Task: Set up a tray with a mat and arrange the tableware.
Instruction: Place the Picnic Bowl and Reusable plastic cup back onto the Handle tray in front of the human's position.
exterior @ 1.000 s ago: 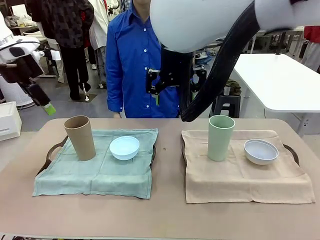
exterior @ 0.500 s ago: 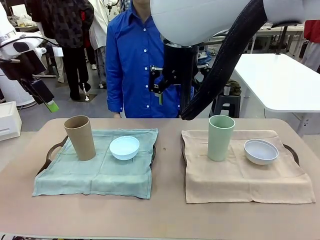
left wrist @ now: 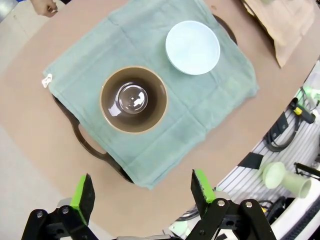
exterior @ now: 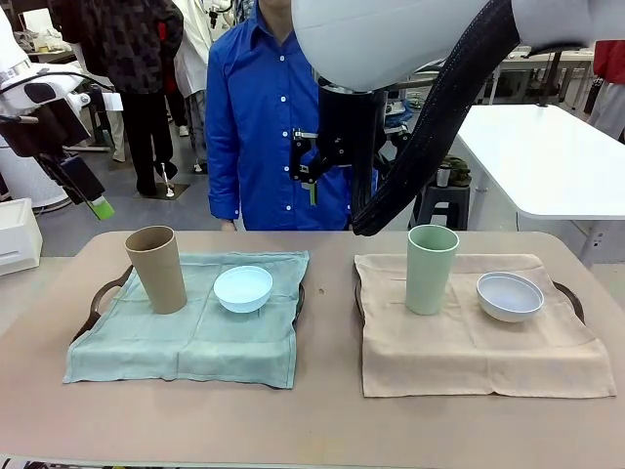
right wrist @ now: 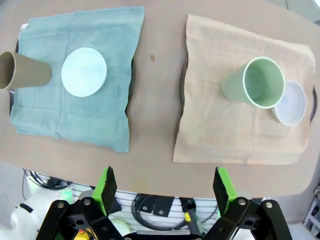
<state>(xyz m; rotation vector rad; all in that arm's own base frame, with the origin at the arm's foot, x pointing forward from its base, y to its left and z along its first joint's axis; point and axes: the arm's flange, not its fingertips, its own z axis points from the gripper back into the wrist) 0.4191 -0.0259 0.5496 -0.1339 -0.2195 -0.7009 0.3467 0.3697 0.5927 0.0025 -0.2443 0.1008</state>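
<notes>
Two trays look fully set; both arms hang clear above the table.

At the left, the left gripper [left wrist: 140,192] hovers high with its jaws spread wide and nothing between them, over a soft, creased teal mat [exterior: 195,337] draped on a dark handled tray [exterior: 101,298]; a tall, matte tan-brown cup [exterior: 156,269] stands upright on the mat, with a smooth, round light blue bowl [exterior: 243,288] just beside it. To the right, a woven beige mat [exterior: 469,342] covers a second tray [exterior: 574,298], carrying an upright pale green cup [exterior: 431,268] and a glossy whitish bowl [exterior: 509,296]. The right gripper [right wrist: 166,190] is likewise released and empty overhead. Judging by this layout, little or nothing seems left.
</notes>
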